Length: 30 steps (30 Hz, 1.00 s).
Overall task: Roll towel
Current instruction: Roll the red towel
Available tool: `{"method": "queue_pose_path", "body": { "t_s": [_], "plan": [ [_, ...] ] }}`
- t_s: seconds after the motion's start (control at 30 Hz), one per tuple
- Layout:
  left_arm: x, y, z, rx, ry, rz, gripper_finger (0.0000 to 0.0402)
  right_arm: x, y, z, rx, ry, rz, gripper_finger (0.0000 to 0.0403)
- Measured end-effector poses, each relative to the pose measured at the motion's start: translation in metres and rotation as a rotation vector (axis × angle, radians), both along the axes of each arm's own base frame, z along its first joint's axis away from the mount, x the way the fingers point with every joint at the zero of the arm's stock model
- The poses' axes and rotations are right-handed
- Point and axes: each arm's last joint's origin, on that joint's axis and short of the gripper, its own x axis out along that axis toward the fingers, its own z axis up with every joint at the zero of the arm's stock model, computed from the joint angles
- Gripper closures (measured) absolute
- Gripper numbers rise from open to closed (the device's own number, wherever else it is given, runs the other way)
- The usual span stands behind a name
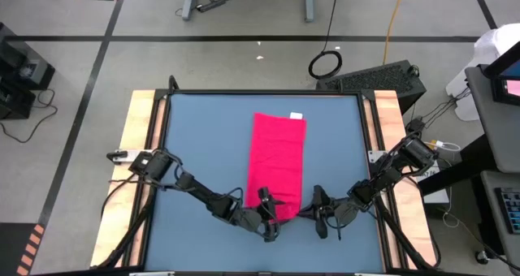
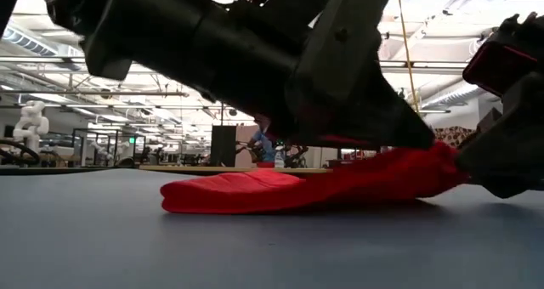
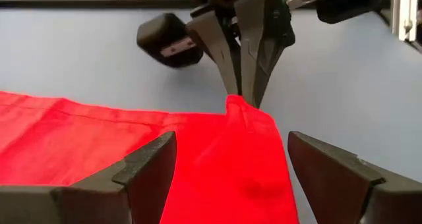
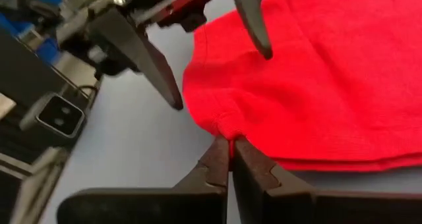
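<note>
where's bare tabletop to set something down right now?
Free: blue table between its left rim and the towel, and the strip between towel and right rim. Crowded: near edge, where left gripper straddles the towel's corner and right gripper pinches the other.

Left end effector (image 3: 224, 178) spread wide, right end effector (image 4: 231, 159) pinched closed

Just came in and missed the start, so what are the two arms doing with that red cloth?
They are starting to roll the towel, which lies flat and lengthwise on the blue table. Both arms meet at its near end. The right gripper is shut on one near corner, pinching a bit of fabric. The left gripper is open, its fingers straddling the same edge. No roll has formed yet.
</note>
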Motion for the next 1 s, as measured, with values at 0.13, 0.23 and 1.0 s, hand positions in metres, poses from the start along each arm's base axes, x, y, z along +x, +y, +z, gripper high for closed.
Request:
{"method": "queue_pose_path", "body": {
  "t_s": [0.13,0.23,1.0],
  "plan": [
    [0.0004,-0.0004,-0.0044,0.012,0.003,-0.012,0.0107,0.0005,0.0001,0.001,0.059,-0.002,-0.023,0.04],
    [0.0002,-0.0006,-0.0076,0.023,0.016,-0.023,0.0107,0.0006,0.0001,0.0013,0.091,-0.002,-0.039,0.04],
    [-0.0004,0.0005,-0.0088,0.094,0.037,-0.031,0.0388,0.0051,-0.0019,0.0063,0.025,-0.055,-0.001,0.0385]
  ]
}}
